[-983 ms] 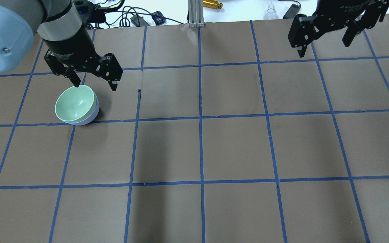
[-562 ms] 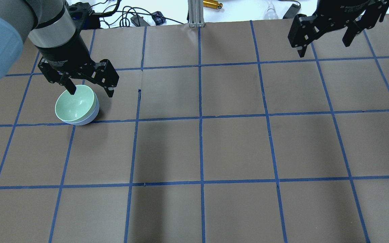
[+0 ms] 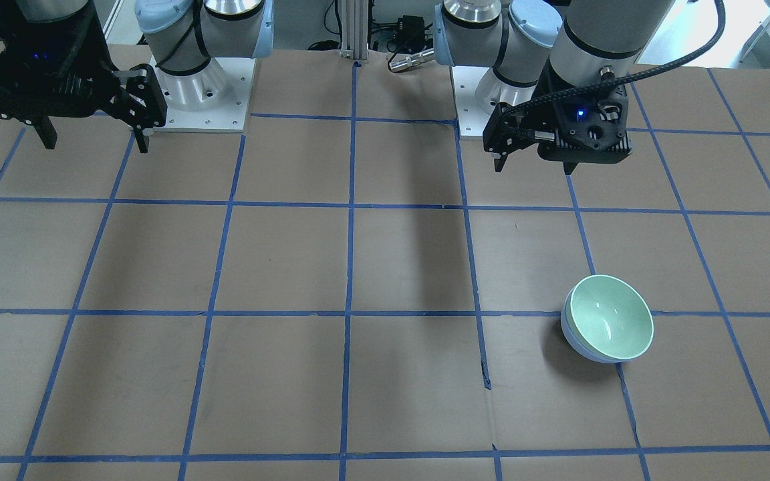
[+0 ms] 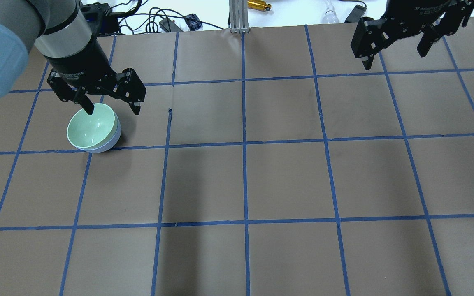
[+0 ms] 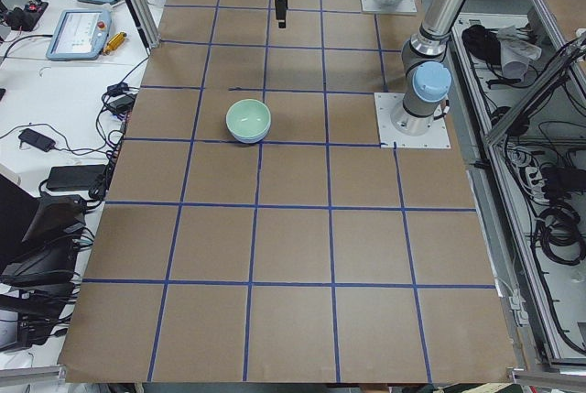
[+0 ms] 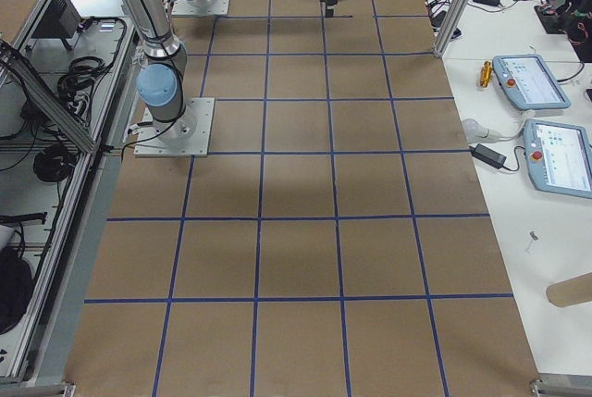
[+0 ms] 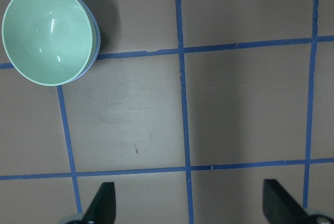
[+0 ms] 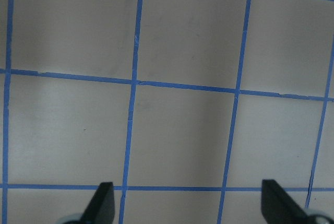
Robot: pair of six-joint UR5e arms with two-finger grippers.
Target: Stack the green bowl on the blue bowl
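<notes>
The green bowl point(image 4: 92, 130) sits nested inside the blue bowl point(image 4: 112, 142) on the table's left side. Only a sliver of the blue bowl's outside shows under the green rim. The pair also shows in the front view, green bowl point(image 3: 612, 319) in blue bowl point(image 3: 571, 336), and in the left wrist view, green bowl point(image 7: 47, 33) in blue bowl point(image 7: 95, 38). My left gripper point(image 4: 112, 110) is open and empty. It hangs well above the table, on the robot's side of the bowls point(image 3: 533, 167). My right gripper point(image 4: 394, 59) is open and empty at the far right point(image 3: 94, 143).
The brown table point(image 4: 286, 181) carries a grid of blue tape lines. An aluminium post point(image 4: 239, 16), cables and small devices lie along the far edge. Both arm bases point(image 3: 204, 87) stand at the robot's side of the table.
My left gripper has shifted slightly toward me above the bowls and stayed open. The bowls and my right arm have not moved.
</notes>
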